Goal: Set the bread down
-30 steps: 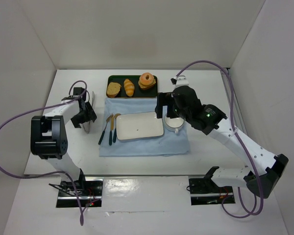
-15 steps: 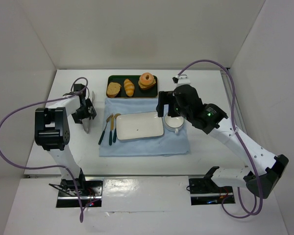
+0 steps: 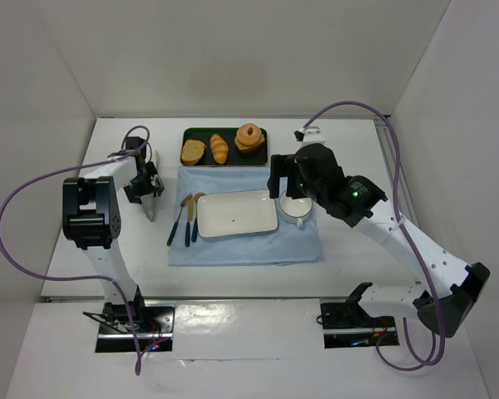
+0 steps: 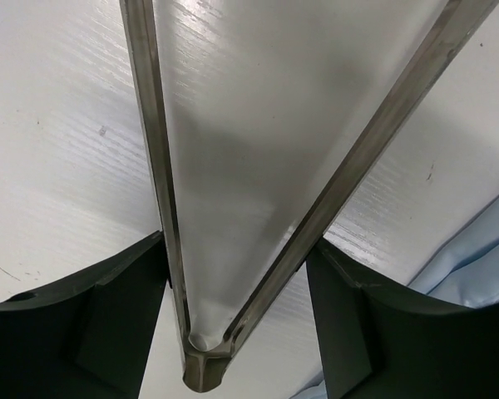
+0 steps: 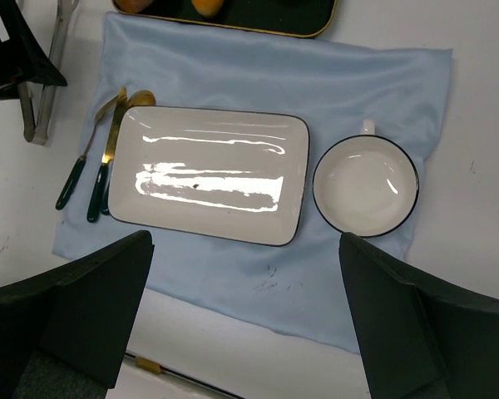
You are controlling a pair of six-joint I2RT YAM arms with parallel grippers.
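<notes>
The bread [image 3: 249,133], an orange-brown ring, lies at the right end of the dark tray [image 3: 224,160] at the back, apart from both grippers. My left gripper [image 3: 146,188] is down at the table's left side. Its dark fingers [image 4: 91,324] straddle the hinge end of metal tongs [image 4: 201,366], close against both arms, which still spread wide. The right gripper [image 3: 285,186] hovers open and empty over the blue cloth [image 5: 258,83], above the white cup [image 5: 366,184].
A white rectangular plate [image 5: 208,174] lies on the cloth, with gold cutlery [image 5: 96,179] on its left side. A bread slice [image 3: 192,151] and a small golden roll [image 3: 219,148] share the tray. White walls enclose the table on three sides.
The left gripper has slid back along the tongs toward the far wall and its jaws have narrowed a little. The right gripper has barely moved.
</notes>
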